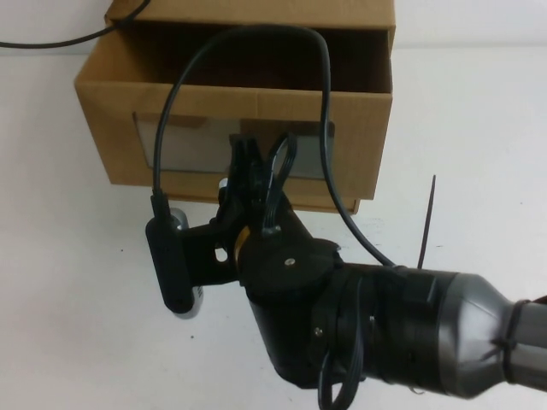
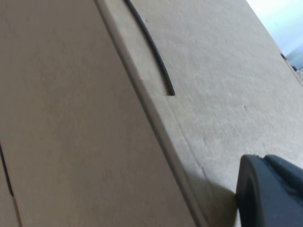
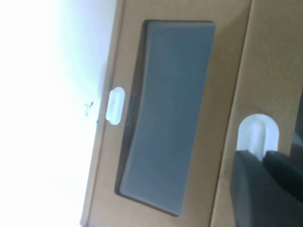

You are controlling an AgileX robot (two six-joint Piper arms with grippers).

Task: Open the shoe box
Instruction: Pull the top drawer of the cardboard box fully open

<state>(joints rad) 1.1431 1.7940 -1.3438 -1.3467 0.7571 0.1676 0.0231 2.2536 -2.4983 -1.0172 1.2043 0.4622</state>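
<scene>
Standing part-open, the shoe box point(image 1: 111, 128) has closed right gripper point(image 1: 256, 166) at its front; left gripper point(image 2: 267, 191) alongside, state unclear.

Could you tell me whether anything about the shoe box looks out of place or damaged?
Nothing looks damaged or spilled. The shoe box shows a dark gap behind its windowed front, so it is partly open. The right gripper, shut, is at that front; the left gripper is close against plain cardboard.
</scene>
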